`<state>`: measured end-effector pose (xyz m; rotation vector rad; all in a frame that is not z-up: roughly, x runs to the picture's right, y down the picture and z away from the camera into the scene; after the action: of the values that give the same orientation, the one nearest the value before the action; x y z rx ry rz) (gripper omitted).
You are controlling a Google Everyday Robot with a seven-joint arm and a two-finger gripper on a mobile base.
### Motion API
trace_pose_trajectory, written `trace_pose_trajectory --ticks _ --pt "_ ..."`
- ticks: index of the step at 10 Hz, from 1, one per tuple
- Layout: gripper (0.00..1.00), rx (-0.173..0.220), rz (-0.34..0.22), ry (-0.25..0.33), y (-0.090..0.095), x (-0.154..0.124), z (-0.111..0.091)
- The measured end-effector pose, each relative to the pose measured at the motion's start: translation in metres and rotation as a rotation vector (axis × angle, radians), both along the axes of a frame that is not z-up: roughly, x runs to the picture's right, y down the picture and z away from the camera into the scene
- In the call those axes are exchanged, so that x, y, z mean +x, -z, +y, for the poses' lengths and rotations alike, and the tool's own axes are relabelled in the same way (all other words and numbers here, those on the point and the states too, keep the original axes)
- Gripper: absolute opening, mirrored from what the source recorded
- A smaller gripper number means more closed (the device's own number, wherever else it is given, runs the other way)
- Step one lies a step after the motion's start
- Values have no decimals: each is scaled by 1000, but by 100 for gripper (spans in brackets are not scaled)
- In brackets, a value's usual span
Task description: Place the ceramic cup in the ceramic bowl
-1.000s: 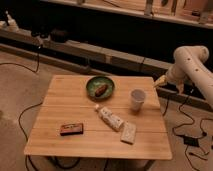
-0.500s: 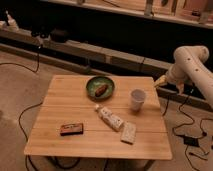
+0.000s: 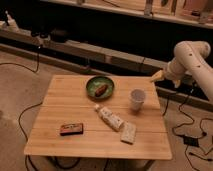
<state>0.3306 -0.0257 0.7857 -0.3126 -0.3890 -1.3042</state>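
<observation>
- Beige at the tip, the gripper [image 3: 156,76] hangs by the far right corner of the table, just outside the tabletop. It is open.
- Behind it, the white arm [image 3: 192,59] bends up and away to the right and runs out of frame.
- Nearest to the gripper is the ceramic cup [image 3: 137,98]. It is white and upright on the right side of the wooden table [image 3: 60,105], apart from the gripper, with nothing gripping it.
- Left of the cup and a little further back sits the ceramic bowl [image 3: 91,84]. It is green and shallow, not touching the cup, with a brown oblong item [image 3: 101,90] lying inside.
- Nearer the camera, a white tube [image 3: 110,118] lies on its side at a slant, its cap end pointing toward the bowl.
- Just beside the tube's near end lies a pale flat packet [image 3: 128,132].
- Over on the near left, well apart from the rest, sits a dark flat box [image 3: 71,129] with a reddish face.
- Black cables [image 3: 192,141] trail across the floor to the right of the table.
</observation>
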Motion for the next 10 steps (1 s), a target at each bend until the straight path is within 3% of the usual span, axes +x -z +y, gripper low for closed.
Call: trace_pose_trajectory --ticks 1,4,7,10 --pt "80 0 -26 11 1 -11 -1" --pt "80 -71 -57 18 -5 -17 21" --pt "80 -144 -107 46 -23 -28 39" --pt "80 -185 -115 73 -44 -30 46"
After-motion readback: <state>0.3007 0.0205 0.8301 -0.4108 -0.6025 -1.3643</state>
